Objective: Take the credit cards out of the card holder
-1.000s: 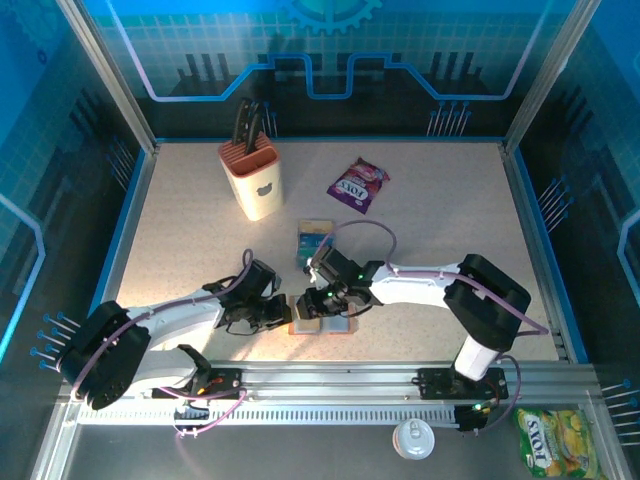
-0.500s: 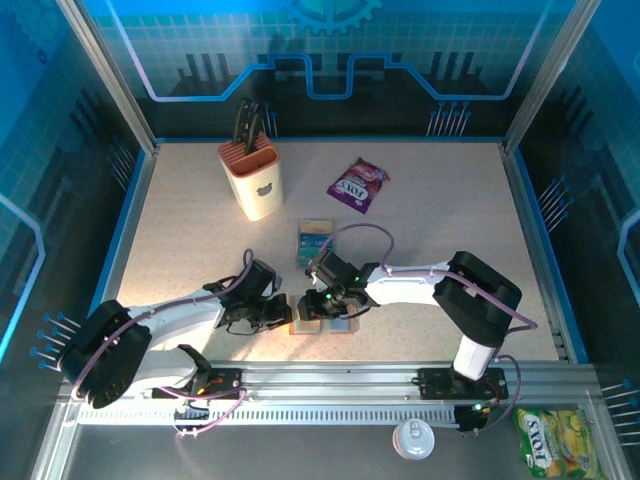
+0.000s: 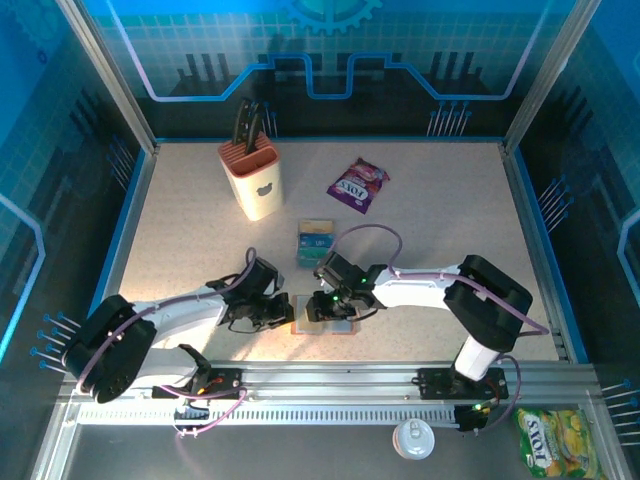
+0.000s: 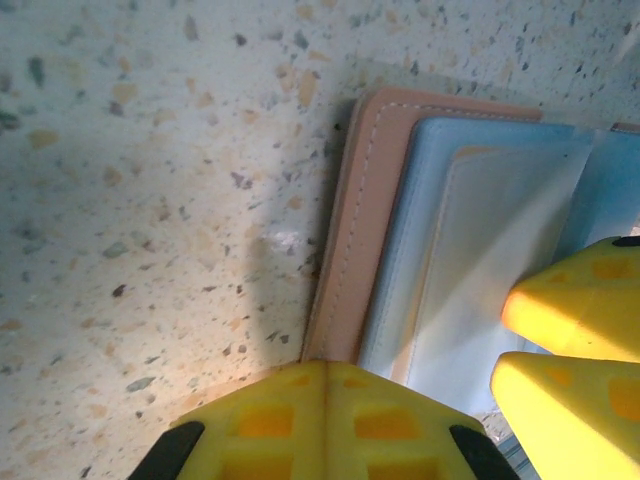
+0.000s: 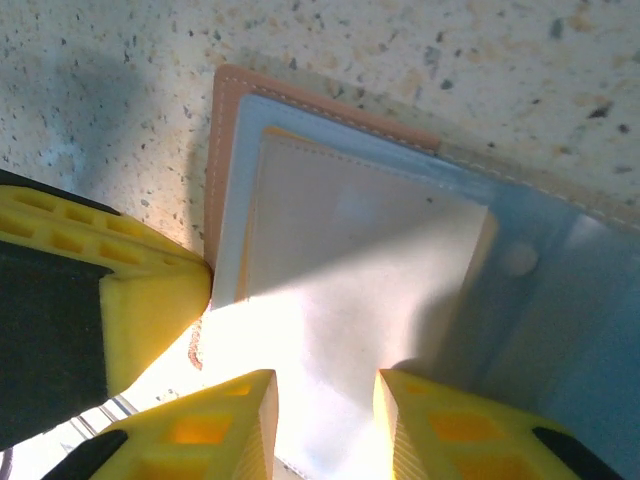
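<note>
Though a tan patch overhead, card holder (image 3: pixel 338 328), blue sleeves (image 5: pixel 560 330) wrist-side.

Robot lab cell: blue panel walls (image 3: pixel 400 50), aluminium frame (image 3: pixel 340 378)

One card holder (image 4: pixel 350 220), one stack of credit cards (image 3: pixel 316 243), one knife block (image 3: pixel 252 182), one purple snack packet (image 3: pixel 357 185), one green snack packet (image 3: pixel 553 441).

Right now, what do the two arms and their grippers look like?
Both arms have white links with black joints: left arm, right arm. A purple cable loops along each. The left gripper and right gripper carry chunky yellow fingers moulded with square recesses, on black mounts.
</note>
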Robot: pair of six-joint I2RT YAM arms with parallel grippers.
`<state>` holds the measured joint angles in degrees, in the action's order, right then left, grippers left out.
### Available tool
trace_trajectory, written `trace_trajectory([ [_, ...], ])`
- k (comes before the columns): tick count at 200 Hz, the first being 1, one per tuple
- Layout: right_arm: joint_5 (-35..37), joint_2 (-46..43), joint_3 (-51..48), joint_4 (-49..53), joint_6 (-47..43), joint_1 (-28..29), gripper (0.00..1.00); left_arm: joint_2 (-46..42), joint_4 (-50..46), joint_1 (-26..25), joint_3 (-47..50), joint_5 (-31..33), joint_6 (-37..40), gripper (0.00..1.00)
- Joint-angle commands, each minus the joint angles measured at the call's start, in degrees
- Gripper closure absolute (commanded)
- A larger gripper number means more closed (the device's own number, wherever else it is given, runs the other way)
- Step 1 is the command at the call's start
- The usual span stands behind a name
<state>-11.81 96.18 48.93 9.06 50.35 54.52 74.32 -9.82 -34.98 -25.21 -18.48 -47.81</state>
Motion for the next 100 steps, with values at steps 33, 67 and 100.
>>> trace_trajectory([
  [33,0.6,-2.0,-1.8,2.4,-1.4,-1.6,0.67,2.6,-7.1,0.3,-1.8,1.9,3.1,0.94],
  [67,-0.8,-3.2,-4.2,-1.9,-1.1,-2.5,0.67,0.6,-6.8,0.3,-1.8,2.8,1.6,0.94],
  [100,-5.2,-3.4,-8.4,-10.1,-0.3,-4.6,0.68,-4.4,-9.3,0.3,-2.8,4.6,1.7,0.93],
])
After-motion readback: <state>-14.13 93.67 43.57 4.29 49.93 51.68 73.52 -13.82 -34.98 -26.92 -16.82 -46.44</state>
